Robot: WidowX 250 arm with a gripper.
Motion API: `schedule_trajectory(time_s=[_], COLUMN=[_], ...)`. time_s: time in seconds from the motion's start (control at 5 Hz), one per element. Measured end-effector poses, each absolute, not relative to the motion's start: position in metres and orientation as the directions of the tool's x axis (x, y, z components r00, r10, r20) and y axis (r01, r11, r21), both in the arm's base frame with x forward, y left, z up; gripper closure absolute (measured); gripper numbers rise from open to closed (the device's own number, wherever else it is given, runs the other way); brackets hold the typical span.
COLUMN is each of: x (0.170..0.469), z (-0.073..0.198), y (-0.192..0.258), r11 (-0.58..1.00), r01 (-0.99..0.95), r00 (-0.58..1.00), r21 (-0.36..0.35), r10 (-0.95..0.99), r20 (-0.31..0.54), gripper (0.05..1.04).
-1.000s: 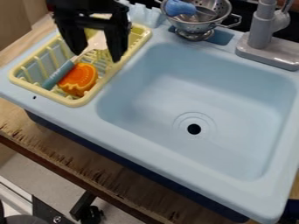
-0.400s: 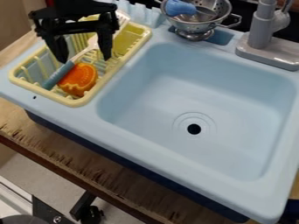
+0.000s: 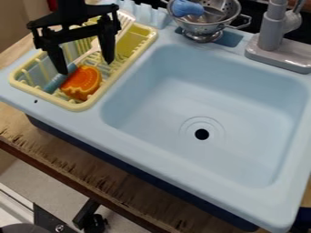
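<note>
The black gripper [image 3: 86, 67] hangs open over the yellow dish rack [image 3: 84, 105] at the upper left, its two fingertips spread wide. Between and beneath them runs a spatula [image 3: 57, 79] with a blue handle and a pale head, lying diagonally in the rack. An orange toy piece [image 3: 82, 83] rests in the rack's near end, just below the gripper. Whether a fingertip touches the spatula handle, I cannot tell. Nothing is held.
The light blue sink basin [image 3: 182, 100] takes up the middle and right. A metal colander [image 3: 207, 26] with a blue item [image 3: 187, 8] in it stands behind the basin, and a grey faucet [image 3: 273, 32] stands at the back right.
The gripper has shifted left and come down nearer the orange piece. More of the spatula's head and the rack's far end shows. The rack and its contents have stayed put.
</note>
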State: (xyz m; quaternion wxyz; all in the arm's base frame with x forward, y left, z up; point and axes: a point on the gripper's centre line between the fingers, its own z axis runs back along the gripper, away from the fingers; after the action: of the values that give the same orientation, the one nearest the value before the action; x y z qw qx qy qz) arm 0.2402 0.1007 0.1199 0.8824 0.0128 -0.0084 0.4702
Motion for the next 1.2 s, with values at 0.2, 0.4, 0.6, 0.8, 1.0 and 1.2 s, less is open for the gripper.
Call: schedule_trajectory(time_s=[0.2, 0.4, 0.6, 0.8, 1.0, 1.2], x=[0.244, 0.251, 0.257, 0.256, 0.252, 0.247], z=[0.117, 0.110, 0.107, 0.101, 0.097, 0.090], y=[0.103, 0.109, 0.114, 0.113, 0.110, 0.107], r11=[0.480, 0.422, 0.356, 0.309, 0.276, 0.284], r01=[-0.877, -0.906, -0.932, -0.951, -0.961, -0.959], r00=[0.480, 0.420, 0.353, 0.307, 0.275, 0.284], r21=[0.011, -0.036, -0.060, -0.032, -0.025, -0.018], r10=[0.876, 0.906, 0.933, 0.950, 0.961, 0.958], r20=[0.045, 0.048, 0.066, 0.057, 0.040, 0.029], gripper=[0.084, 0.084, 0.084, 0.084, 0.084, 0.084])
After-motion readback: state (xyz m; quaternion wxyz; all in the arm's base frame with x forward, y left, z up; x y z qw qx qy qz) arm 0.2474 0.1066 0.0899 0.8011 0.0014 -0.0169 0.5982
